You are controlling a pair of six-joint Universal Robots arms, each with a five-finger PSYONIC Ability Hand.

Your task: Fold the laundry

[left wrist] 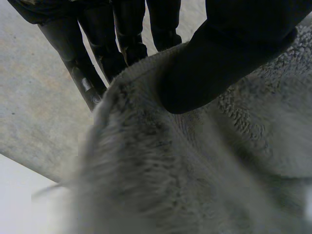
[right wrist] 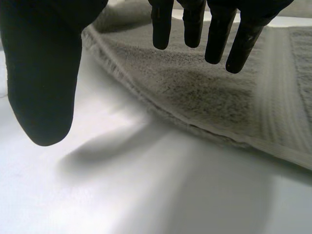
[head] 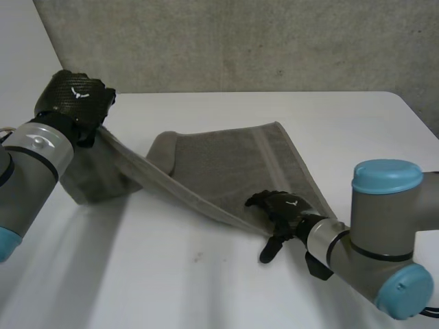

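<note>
A grey towel [head: 233,164] lies across the middle of the white table [head: 206,288]. Its left end is lifted off the table, and a strip of it stretches up to my left hand [head: 75,103]. That hand is shut on the towel's left corner, held above the table's left side. In the left wrist view the thumb [left wrist: 229,58] presses the towel [left wrist: 195,170] against the fingers [left wrist: 102,53]. My right hand [head: 278,209] is open over the towel's near edge, at its right part. In the right wrist view its fingers [right wrist: 195,24] hang straight above the towel [right wrist: 219,92] and its thumb [right wrist: 44,83] is over bare table.
A grey concrete wall [head: 240,41] runs behind the table's far edge. Bare white table [right wrist: 146,195] lies in front of the towel, between my arms. The table's right far corner [head: 394,99] is rounded.
</note>
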